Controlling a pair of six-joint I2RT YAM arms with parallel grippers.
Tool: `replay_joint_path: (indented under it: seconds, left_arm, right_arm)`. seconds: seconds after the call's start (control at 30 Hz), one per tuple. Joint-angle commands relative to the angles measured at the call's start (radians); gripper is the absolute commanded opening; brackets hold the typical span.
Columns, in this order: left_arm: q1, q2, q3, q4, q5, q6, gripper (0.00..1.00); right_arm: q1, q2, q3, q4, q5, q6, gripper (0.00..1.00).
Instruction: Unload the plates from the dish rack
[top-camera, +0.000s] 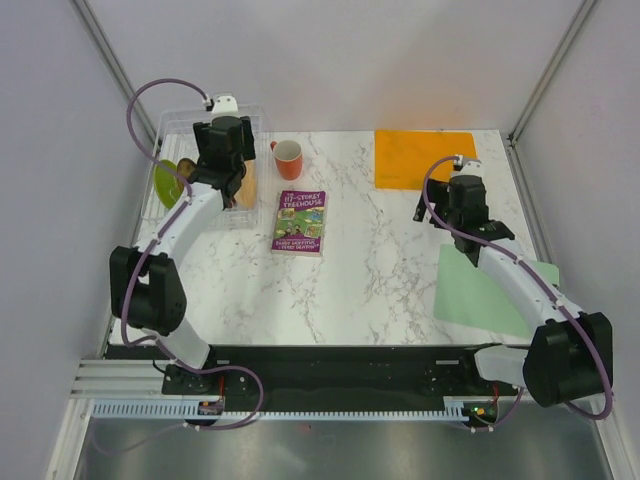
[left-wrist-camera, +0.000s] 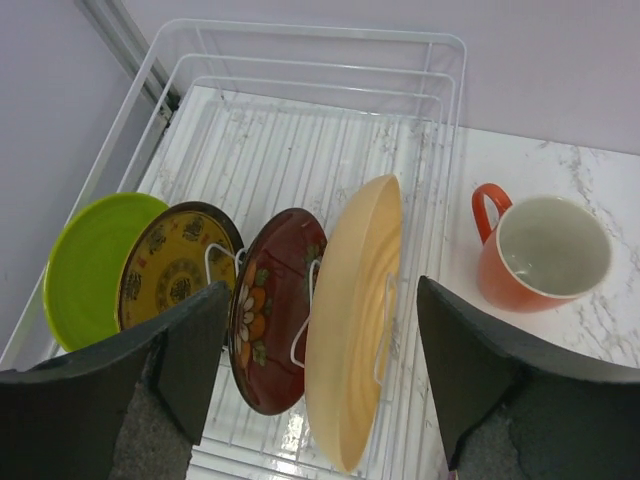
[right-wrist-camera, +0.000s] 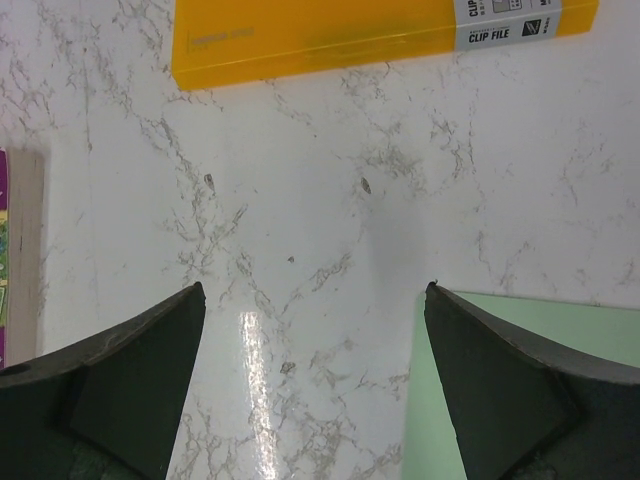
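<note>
Four round plates on edge in the clear ribbed plastic dish rack (left-wrist-camera: 440, 110), at the far left of the white marble table (right-wrist-camera: 330, 200), close to the wall. Propped apart by white wire loops (left-wrist-camera: 213, 262), most likely to leave each rim free for a pinch from above. Left to right in the left wrist view: lime-green plate (left-wrist-camera: 85, 265), brown-and-yellow patterned plate (left-wrist-camera: 175, 265), dark red patterned plate (left-wrist-camera: 275, 320), large pale-yellow round plate (left-wrist-camera: 355, 320), overlapping like fanned cards.

Over the rack, the left gripper (left-wrist-camera: 325, 300), jaws spread wide, gripping nothing. Pale-yellow and dark red plates between its two fingers, the brown-and-yellow one partly behind the left finger. Seemingly clear of every rim, though hard to judge from this angle. Pale-yellow plate, outermost on the open side, the sensible first pick.

Just beside the rack and outside it, an orange-red mug (left-wrist-camera: 545, 255). Nearer the middle, a purple paperback book (top-camera: 300, 222).

Well apart from the rack, the right gripper (right-wrist-camera: 315, 290), above bare marble between an orange clip file (right-wrist-camera: 330, 35) and a pale green mat (right-wrist-camera: 540, 340), jaws fully spread and empty. Presumably parked there to stay out of the left arm's way. None of the four plates unloaded yet.
</note>
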Motion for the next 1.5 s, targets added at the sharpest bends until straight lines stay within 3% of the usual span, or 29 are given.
replay_joint_path:
  seconds: [0.0, 0.27, 0.37, 0.43, 0.67, 0.8, 0.87, 1.13, 1.33, 1.47]
  left_arm:
    - [-0.038, 0.057, 0.058, 0.108, -0.150, 0.143, 0.78]
    - [-0.044, 0.121, 0.043, 0.109, -0.246, 0.173, 0.71]
    - [-0.045, 0.144, 0.038, 0.099, -0.254, 0.174, 0.65]
    - [-0.045, 0.153, 0.031, 0.090, -0.247, 0.155, 0.53]
    - [-0.045, 0.184, 0.020, 0.033, -0.225, 0.100, 0.47]
    - [-0.047, 0.195, 0.021, 0.011, -0.211, 0.098, 0.11]
    - [-0.050, 0.192, 0.023, 0.005, -0.217, 0.097, 0.02]
    - [-0.090, 0.183, 0.061, 0.069, -0.389, 0.216, 0.02]
    - [-0.151, 0.201, 0.058, 0.416, -0.549, 0.608, 0.02]
    - [-0.182, 0.224, 0.069, 0.585, -0.608, 0.776, 0.02]
  right_arm:
    - [-0.002, 0.027, 0.056, 0.001, 0.025, -0.012, 0.98]
    - [-0.003, 0.039, 0.056, -0.005, 0.032, -0.003, 0.98]
    - [-0.014, 0.044, 0.054, -0.020, 0.026, 0.007, 0.98]
    - [-0.019, 0.045, 0.056, -0.028, 0.025, 0.007, 0.98]
    - [-0.025, 0.048, 0.068, -0.057, 0.035, 0.008, 0.98]
    - [-0.025, 0.048, 0.066, -0.063, 0.045, 0.008, 0.98]
    - [-0.025, 0.051, 0.066, -0.065, 0.045, 0.008, 0.98]
    - [-0.025, 0.070, 0.069, -0.069, 0.045, 0.013, 0.98]
    - [-0.026, 0.077, 0.075, -0.080, 0.029, 0.013, 0.98]
    - [-0.025, 0.070, 0.080, -0.088, 0.028, 0.011, 0.98]
